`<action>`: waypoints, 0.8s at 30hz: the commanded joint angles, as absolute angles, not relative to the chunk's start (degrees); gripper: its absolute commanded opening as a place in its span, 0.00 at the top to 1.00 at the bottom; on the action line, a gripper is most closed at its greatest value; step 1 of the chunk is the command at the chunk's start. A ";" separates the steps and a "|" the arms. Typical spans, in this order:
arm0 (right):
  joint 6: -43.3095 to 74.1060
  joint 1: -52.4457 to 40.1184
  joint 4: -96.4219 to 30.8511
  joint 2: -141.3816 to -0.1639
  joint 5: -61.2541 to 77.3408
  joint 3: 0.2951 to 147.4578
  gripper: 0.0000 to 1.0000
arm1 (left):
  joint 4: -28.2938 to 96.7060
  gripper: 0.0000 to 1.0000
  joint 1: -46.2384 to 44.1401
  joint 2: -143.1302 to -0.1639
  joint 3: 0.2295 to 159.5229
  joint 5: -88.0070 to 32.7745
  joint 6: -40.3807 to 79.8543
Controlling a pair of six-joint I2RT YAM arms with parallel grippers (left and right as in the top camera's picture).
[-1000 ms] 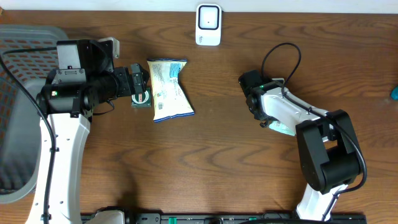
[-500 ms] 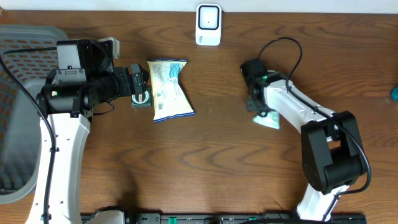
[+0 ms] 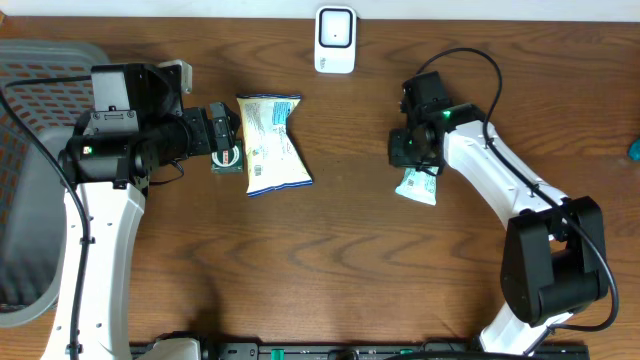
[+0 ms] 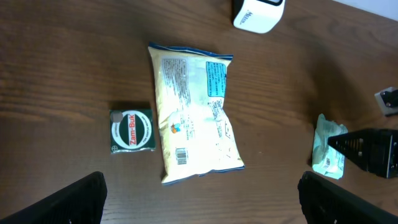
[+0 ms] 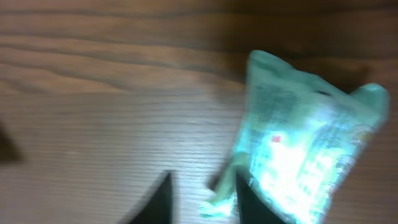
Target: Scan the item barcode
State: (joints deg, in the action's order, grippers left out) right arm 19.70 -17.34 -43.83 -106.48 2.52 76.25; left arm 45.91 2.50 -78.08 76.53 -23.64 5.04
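Small mint-green packet (image 3: 417,186), crinkled and shiny, print too blurred to read. Lies flat on the wood table (image 3: 330,270), right of centre, nearer than the white scanner (image 3: 335,40) at the far edge and well apart from it.

Right claw (image 5: 205,193) low over one corner of the packet, fingers parted with bare wood showing between them; released, not gripping. Left claw (image 4: 202,202) spread wide, holding nothing, at the left side of a yellow bag (image 4: 193,115) with its barcode (image 4: 181,155) face up. Green box (image 4: 131,130) just beside the bag.

Grey mesh basket (image 3: 40,70) at the left edge, partly cut off by the frame, only mesh showing inside.

Open wood across the middle between bag and packet, and along the near side. Small teal thing (image 3: 634,150) cut off by the right edge.
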 commanded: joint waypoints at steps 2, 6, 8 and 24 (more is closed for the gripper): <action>18.87 -17.47 -45.78 -105.75 -11.20 76.77 0.44 | 45.87 0.02 2.44 -78.24 76.62 -23.24 4.29; 21.45 -17.50 -46.35 -105.78 -14.76 76.47 0.43 | 45.87 0.02 2.44 -78.24 76.62 -23.24 4.29; 23.46 -18.06 -46.28 -105.82 -16.10 76.09 0.49 | 45.87 0.02 2.44 -78.24 76.62 -23.24 4.29; 27.44 -26.04 -46.24 -113.78 -32.21 76.03 0.41 | 45.84 0.02 2.44 -78.24 76.62 -23.24 4.29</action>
State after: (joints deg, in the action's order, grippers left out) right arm 25.47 -25.69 -45.71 -111.11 -27.07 76.23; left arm 45.91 2.50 -78.08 76.53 -23.66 5.04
